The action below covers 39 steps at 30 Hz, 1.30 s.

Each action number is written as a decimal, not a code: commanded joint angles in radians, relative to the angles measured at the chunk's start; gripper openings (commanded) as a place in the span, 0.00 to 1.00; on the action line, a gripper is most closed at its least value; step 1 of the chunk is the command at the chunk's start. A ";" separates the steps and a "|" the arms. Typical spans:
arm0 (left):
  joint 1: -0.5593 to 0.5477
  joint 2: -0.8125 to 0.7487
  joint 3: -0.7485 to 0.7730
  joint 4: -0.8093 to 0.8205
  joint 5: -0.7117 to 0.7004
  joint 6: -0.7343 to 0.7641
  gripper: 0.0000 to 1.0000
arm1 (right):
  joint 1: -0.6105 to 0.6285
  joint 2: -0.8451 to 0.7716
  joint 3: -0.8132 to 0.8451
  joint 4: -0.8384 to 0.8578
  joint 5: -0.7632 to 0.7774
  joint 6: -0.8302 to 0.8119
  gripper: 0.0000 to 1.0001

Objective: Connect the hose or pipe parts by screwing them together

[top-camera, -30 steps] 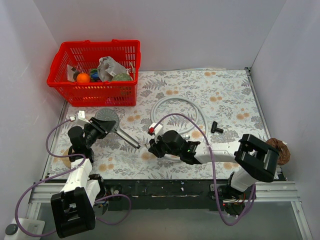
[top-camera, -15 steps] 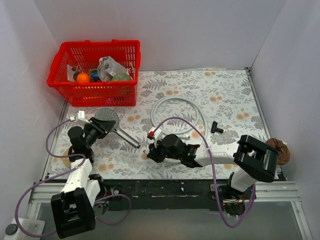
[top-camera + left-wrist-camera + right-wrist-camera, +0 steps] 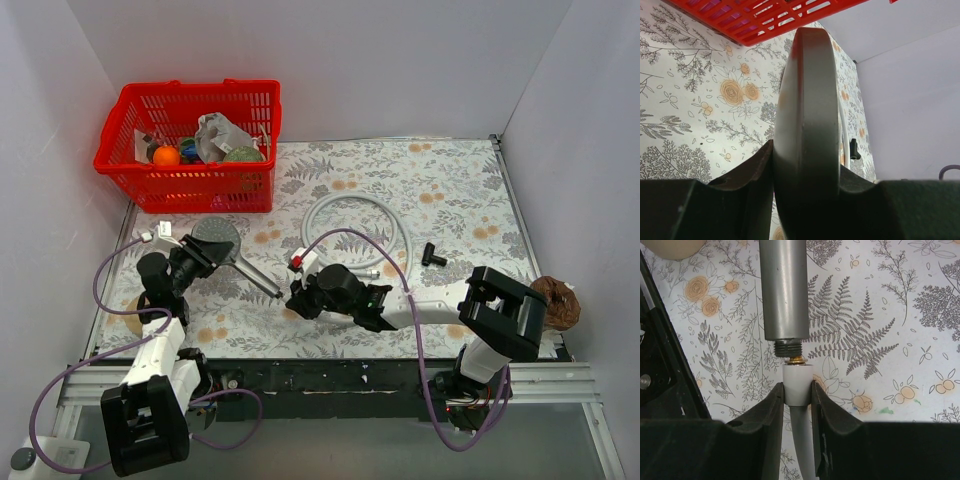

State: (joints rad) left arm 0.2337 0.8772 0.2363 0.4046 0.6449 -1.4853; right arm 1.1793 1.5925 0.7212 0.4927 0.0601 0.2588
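Observation:
The grey shower head is held up off the table with its slim handle slanting toward the table's middle. My left gripper is shut on the round head, whose rim fills the space between the fingers. The whitish hose lies coiled behind. My right gripper is shut on the hose's white end nut, held in line with the handle. A brass ring sits right under the handle's threaded tip; the threads remain visible outside the nut.
A red basket with several items stands at the back left. A small black fitting lies right of the hose coil. A brown object sits at the table's right edge. Purple cables loop over both arms.
My right gripper has shifted left with the hose end, bringing the nut up to the handle's tip. The left arm and shower head have stayed put.

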 commanded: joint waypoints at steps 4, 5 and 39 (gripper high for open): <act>-0.019 -0.003 -0.005 0.066 0.024 0.003 0.00 | 0.006 0.012 0.078 0.089 0.052 0.016 0.01; -0.020 -0.001 -0.006 0.072 0.032 0.003 0.00 | 0.006 0.017 0.083 0.092 0.053 0.016 0.01; -0.045 0.009 -0.018 0.074 0.016 -0.020 0.00 | 0.025 -0.085 -0.003 0.188 0.146 0.002 0.01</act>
State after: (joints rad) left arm 0.1989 0.8978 0.2337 0.4744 0.6247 -1.5242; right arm 1.2049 1.5696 0.7273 0.5201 0.1772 0.2588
